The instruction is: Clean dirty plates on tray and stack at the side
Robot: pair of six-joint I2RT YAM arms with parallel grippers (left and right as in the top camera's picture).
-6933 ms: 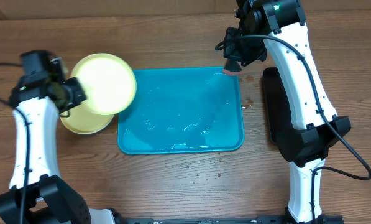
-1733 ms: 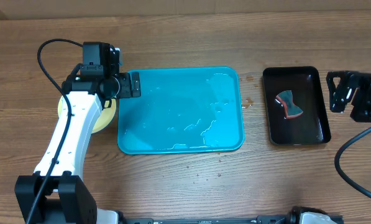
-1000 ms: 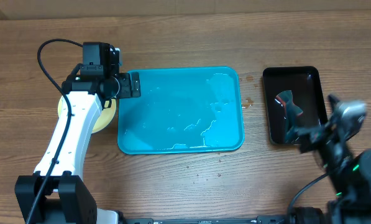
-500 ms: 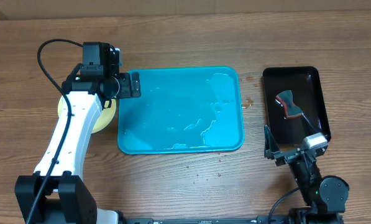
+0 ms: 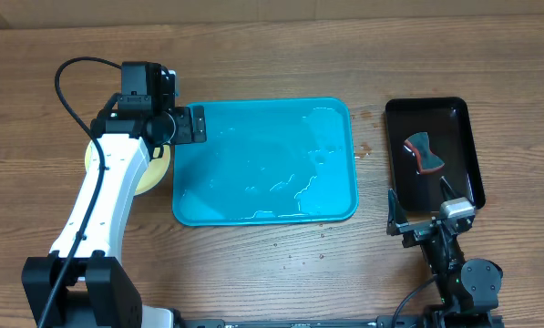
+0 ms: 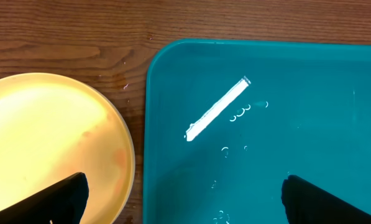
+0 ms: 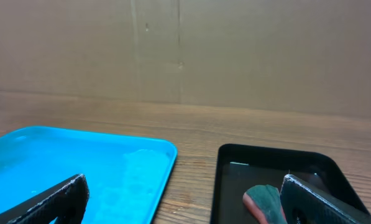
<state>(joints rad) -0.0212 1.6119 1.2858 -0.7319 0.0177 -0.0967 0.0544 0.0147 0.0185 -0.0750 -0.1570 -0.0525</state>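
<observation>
The turquoise tray (image 5: 262, 182) lies mid-table, wet, with no plate on it; it also shows in the left wrist view (image 6: 266, 155) and the right wrist view (image 7: 79, 168). A pale yellow-green plate (image 5: 158, 173) sits on the wood left of the tray, mostly hidden under my left arm; its clean top fills the corner of the left wrist view (image 6: 48, 137). My left gripper (image 5: 188, 125) (image 6: 188, 202) hovers open over the tray's far-left corner, holding nothing. My right gripper (image 5: 422, 210) (image 7: 185, 202) is open and empty at the front right, pointing across the table.
A narrow black tray (image 5: 463, 137) stands right of the turquoise one, with a green-and-red sponge (image 5: 422, 152) (image 7: 266, 202) lying in it. Small drops speckle the wood (image 5: 363, 150) between the two trays. A cardboard wall (image 7: 185, 50) closes the far side.
The right arm has swung away from the black tray and come down to the table's front right, open; the sponge it held now lies in the black tray. The left arm has moved sideways and its gripper has opened.
</observation>
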